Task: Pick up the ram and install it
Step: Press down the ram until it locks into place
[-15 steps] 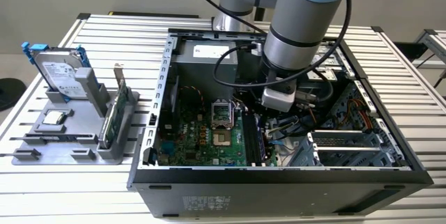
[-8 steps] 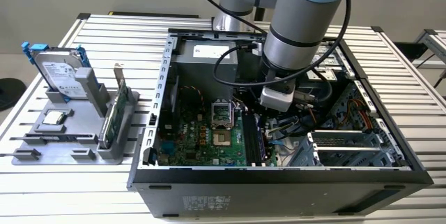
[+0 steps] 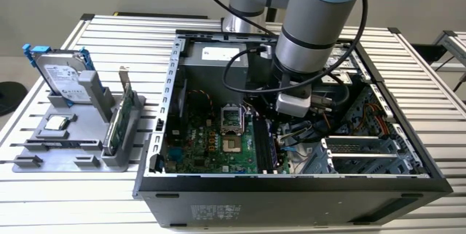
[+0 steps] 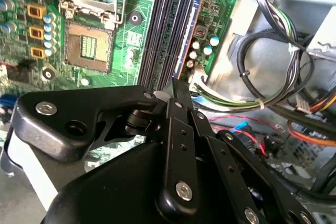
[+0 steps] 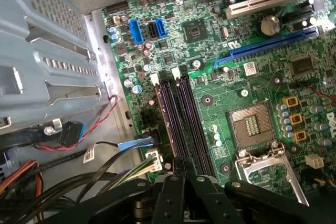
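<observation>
Gripper: clenched, fingertips drawn together to one point (image 4: 179,88), with nothing made out between them; the tip hangs just above the near end of the memory slots (image 4: 168,30).
Ram: in the exterior view a dark narrow strip (image 3: 264,144) stands on edge in the slot row, directly under the gripper. It cannot be told whether this is the ram seated or the slots alone.
Both wrist views: they show the closed tip (image 5: 184,165) and the slots (image 5: 181,119) running straight away from it. The processor socket (image 4: 92,45) lies beside the slots, apart from the gripper. No stick can be separated from the black slots in either view.
Second wrist view only: one outer slot edge is coloured blue and orange, and a cable bundle (image 4: 262,77) loops on the far side of the slots from the socket.
First wrist view only: white latches sit at the far slot ends, and blue connectors (image 5: 144,31) lie beyond them.
Exterior view only: the arm (image 3: 320,21) reaches down into the open computer case (image 3: 291,182) on the bench (image 3: 58,190). Well away from the gripper, outside the case, a grey holder (image 3: 73,147) carries a hard drive (image 3: 64,76) and a green card (image 3: 120,117).
Hidden: in the exterior view the gripper's fingertips cannot be made out below the arm's wrist. In both wrist views the gripper's black links cover the near slot ends.
</observation>
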{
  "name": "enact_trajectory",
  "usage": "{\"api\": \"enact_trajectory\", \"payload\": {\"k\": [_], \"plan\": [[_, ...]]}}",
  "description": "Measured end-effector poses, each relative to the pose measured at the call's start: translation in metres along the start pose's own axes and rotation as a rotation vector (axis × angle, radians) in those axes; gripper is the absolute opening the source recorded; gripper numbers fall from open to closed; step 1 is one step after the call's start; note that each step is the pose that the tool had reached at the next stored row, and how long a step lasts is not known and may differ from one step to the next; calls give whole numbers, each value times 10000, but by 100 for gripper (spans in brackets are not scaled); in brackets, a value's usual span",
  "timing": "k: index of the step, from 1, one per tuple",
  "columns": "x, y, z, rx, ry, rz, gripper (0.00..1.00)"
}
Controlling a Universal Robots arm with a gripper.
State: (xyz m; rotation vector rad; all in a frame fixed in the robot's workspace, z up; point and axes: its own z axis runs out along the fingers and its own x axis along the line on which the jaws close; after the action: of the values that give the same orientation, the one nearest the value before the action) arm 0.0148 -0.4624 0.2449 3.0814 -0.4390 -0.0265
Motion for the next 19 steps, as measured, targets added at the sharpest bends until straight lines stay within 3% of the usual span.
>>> {"api": "enact_trajectory", "payload": {"k": [10, 19], "plan": [[0, 0, 0, -8, 48, -1689, 0], [-3, 1, 0, -9, 50, -1734, 0]]}}
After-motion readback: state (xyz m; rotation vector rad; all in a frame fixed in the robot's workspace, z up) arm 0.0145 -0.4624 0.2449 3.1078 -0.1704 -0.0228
